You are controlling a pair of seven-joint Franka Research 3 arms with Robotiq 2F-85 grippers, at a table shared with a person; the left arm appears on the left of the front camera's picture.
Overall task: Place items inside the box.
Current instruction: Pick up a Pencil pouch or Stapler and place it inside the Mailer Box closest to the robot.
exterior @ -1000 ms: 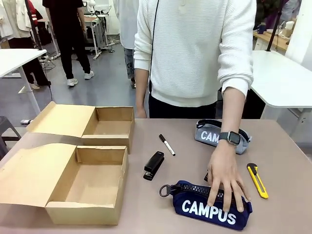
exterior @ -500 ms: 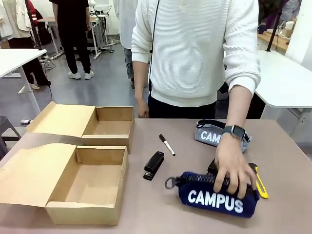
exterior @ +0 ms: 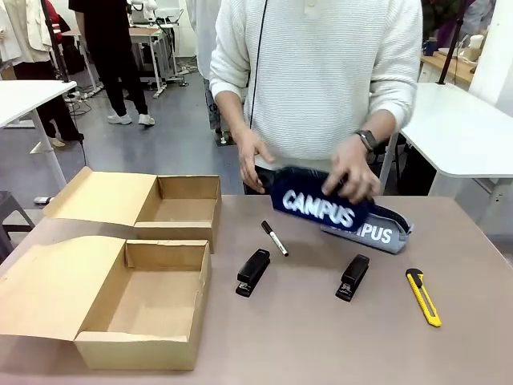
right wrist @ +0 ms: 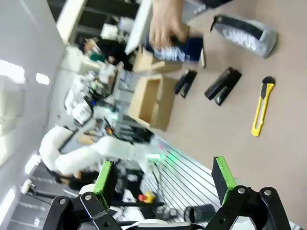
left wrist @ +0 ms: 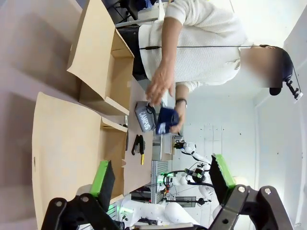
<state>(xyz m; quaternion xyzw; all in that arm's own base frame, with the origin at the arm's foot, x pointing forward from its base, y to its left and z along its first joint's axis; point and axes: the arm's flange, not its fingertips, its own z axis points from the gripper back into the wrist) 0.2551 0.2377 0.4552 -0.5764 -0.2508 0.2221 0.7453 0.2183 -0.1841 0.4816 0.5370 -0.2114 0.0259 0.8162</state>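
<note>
Currently the navy pouch (exterior: 317,207) is held in the person's hands (exterior: 353,178) at twelve o'clock above the counter (exterior: 321,345); the left end effector (left wrist: 162,175) and right end effector (right wrist: 163,177) gape open. It is best carried level to the box (exterior: 136,351) at eight o'clock and lowered lengthwise.

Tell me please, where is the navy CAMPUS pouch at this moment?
In the front view, the navy pouch is off the table, held in the person's hands at the far edge, right of centre, just above the grey pouch.

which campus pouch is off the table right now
The navy pouch: a person holds it up above the table, while the grey pouch lies flat on it.
</note>
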